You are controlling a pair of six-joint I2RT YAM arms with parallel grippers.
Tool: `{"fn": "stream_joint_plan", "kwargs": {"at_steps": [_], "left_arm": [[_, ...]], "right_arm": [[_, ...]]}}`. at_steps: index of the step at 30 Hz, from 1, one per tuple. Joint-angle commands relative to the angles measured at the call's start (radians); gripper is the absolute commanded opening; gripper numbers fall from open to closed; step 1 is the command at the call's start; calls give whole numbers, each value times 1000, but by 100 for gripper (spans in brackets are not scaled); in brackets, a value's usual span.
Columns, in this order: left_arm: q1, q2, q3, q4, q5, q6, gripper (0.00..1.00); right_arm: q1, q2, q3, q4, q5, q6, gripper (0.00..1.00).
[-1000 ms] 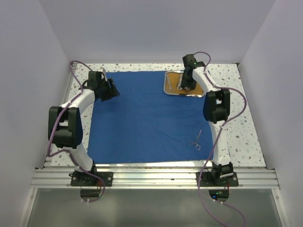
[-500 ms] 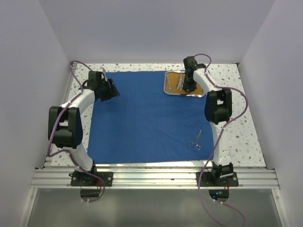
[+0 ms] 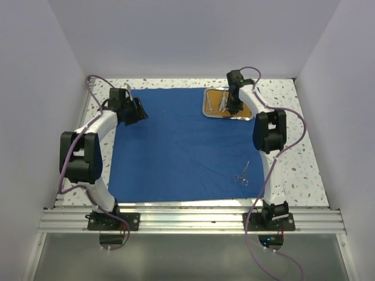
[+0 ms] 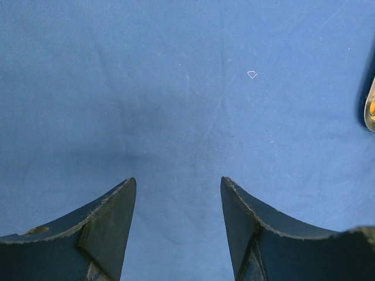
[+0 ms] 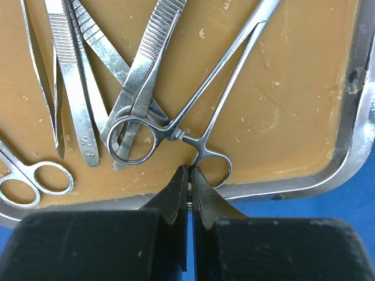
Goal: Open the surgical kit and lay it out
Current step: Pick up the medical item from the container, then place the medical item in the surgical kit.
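The royal-blue cloth wrap lies spread flat across the table. The steel tray with its orange-brown inside sits on the cloth's far right corner. In the right wrist view it holds ring-handled forceps, tweezers and small scissors. My right gripper reaches over the tray's near rim, shut on the forceps' right finger ring. Another ring-handled instrument lies alone on the cloth near the right arm. My left gripper hangs open over bare cloth at the far left.
Speckled tabletop shows around the cloth, with white walls on three sides. An aluminium rail carrying both arm bases runs along the near edge. A shiny edge shows at the right border of the left wrist view.
My right gripper shifted slightly over the tray and closed its fingers on the forceps' ring. The left arm has not moved.
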Motion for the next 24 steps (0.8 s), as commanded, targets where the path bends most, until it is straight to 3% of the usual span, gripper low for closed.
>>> {"fn": "stream_joint_plan", "kwargs": {"at_steps": [1, 13, 18, 24], "left_arm": [[1, -11, 13, 1, 8, 18, 64], [1, -11, 14, 18, 9, 16, 64], [1, -12, 17, 29, 12, 11, 64], [1, 1, 22, 50, 18, 4, 64]], "right_arm": [[-3, -10, 40, -53, 32, -27, 0], [-3, -198, 85, -139, 85, -52, 0], [14, -338, -50, -165, 62, -38, 0], [98, -619, -381, -220, 25, -33, 0]]}}
